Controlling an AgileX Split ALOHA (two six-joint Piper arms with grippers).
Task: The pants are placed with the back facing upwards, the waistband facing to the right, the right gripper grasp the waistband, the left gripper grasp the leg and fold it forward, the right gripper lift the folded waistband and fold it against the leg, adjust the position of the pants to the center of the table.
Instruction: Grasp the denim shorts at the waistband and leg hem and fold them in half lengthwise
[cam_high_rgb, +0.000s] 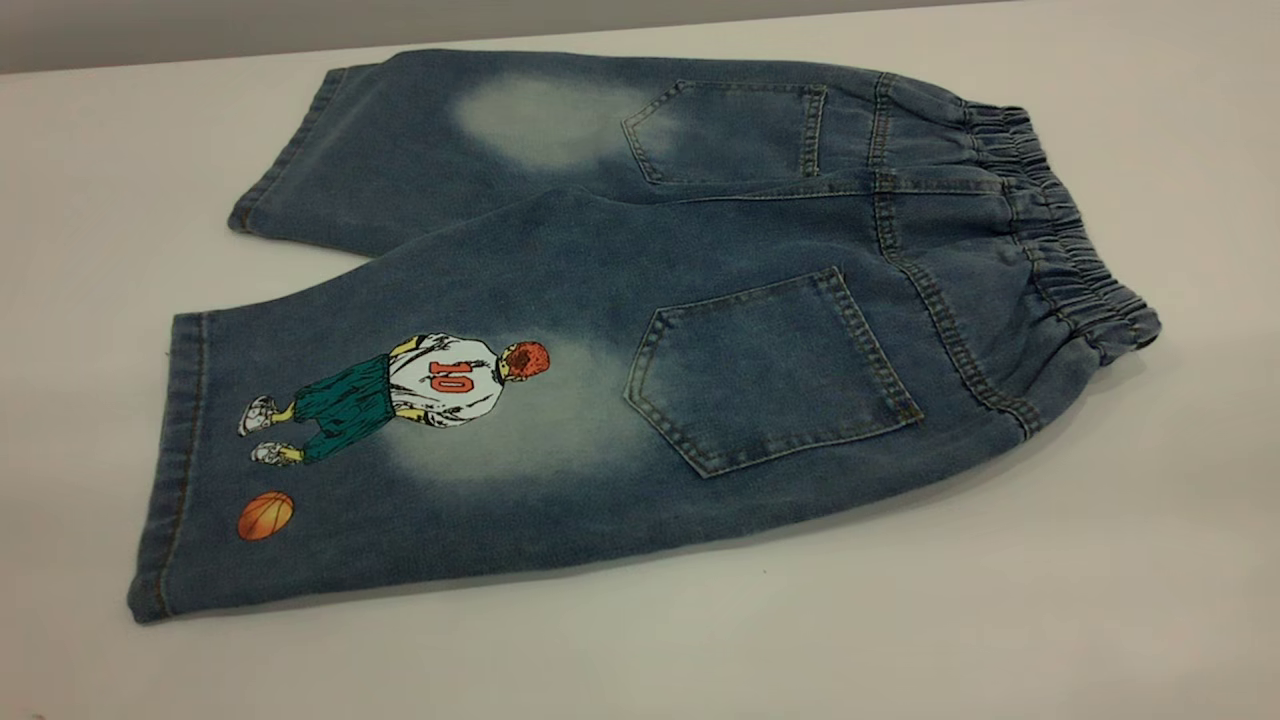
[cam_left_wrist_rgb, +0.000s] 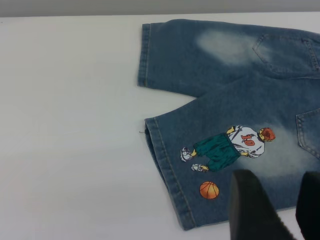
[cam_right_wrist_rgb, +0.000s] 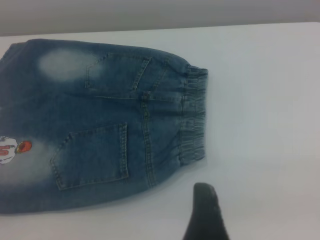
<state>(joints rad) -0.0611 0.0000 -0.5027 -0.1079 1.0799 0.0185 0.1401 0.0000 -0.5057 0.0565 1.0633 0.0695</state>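
Blue denim pants (cam_high_rgb: 700, 250) lie flat on the white table (cam_high_rgb: 1050, 560), back pockets up. Their elastic waistband (cam_high_rgb: 1060, 230) points right and both legs point left. The near leg (cam_high_rgb: 350, 450) carries a basketball-player print. Neither gripper appears in the exterior view. In the left wrist view my left gripper (cam_left_wrist_rgb: 278, 176) hovers open over the near leg's lower edge, beside the printed basketball (cam_left_wrist_rgb: 209, 190). Of my right gripper only one finger (cam_right_wrist_rgb: 205, 212) shows, over bare table just off the waistband (cam_right_wrist_rgb: 192, 120), with empty table on both sides of it.
The table's far edge (cam_high_rgb: 200, 62) runs behind the pants, against a grey wall. Bare table surface surrounds the pants on all sides.
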